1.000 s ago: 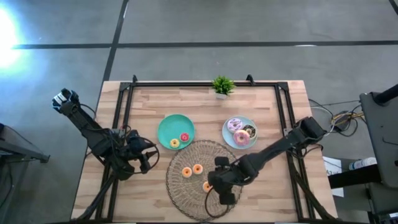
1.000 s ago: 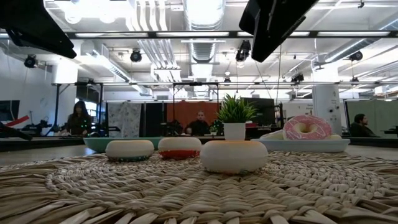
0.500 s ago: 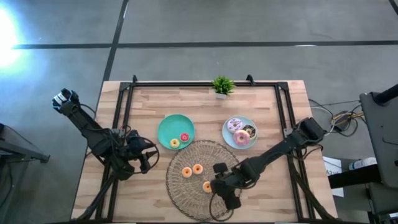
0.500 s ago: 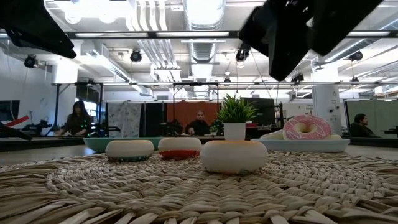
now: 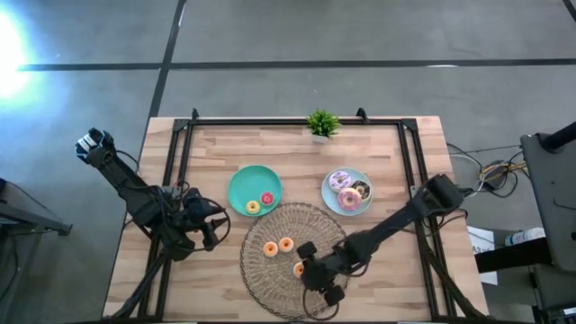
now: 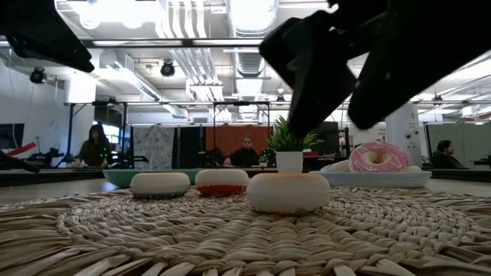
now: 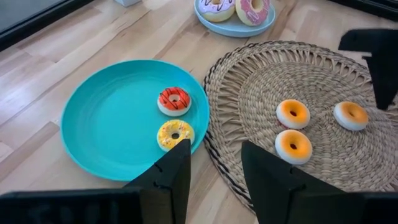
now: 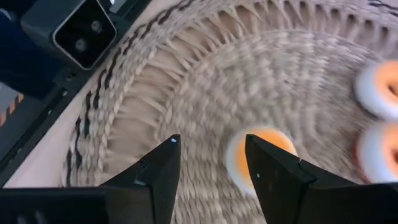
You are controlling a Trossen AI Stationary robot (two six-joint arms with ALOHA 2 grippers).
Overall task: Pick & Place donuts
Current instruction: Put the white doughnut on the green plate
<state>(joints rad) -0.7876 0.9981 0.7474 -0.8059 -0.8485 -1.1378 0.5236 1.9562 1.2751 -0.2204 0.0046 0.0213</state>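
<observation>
Three small orange donuts [image 5: 270, 248] [image 5: 286, 244] [image 5: 299, 268] lie flat on the round wicker mat [image 5: 292, 288]. My right gripper [image 5: 310, 266] hovers open just above the nearest one [image 8: 258, 158], which shows beside one finger in the right wrist view. In the low view it hangs over that donut [image 6: 288, 192] without touching. A red donut [image 7: 174, 101] and a yellow one [image 7: 175, 133] rest on the teal plate [image 7: 106, 118]. Two pink donuts [image 5: 339, 180] [image 5: 349, 200] and a chocolate one [image 5: 361, 189] sit on the light-blue plate [image 5: 329, 196]. My left gripper [image 7: 214, 149] waits open at the table's left.
A small potted plant [image 5: 322, 124] stands at the table's far edge. A dark camera block [image 8: 78, 31] sits at the mat's near rim. Black frame rails [image 5: 175, 171] run along the table's sides. Bare wood lies between the two plates.
My right gripper has come down toward the wicker mat and shifted a little toward the table's left, rolling about its own line as it sank. It now hangs low over the nearest orange donut. The donuts have not moved.
</observation>
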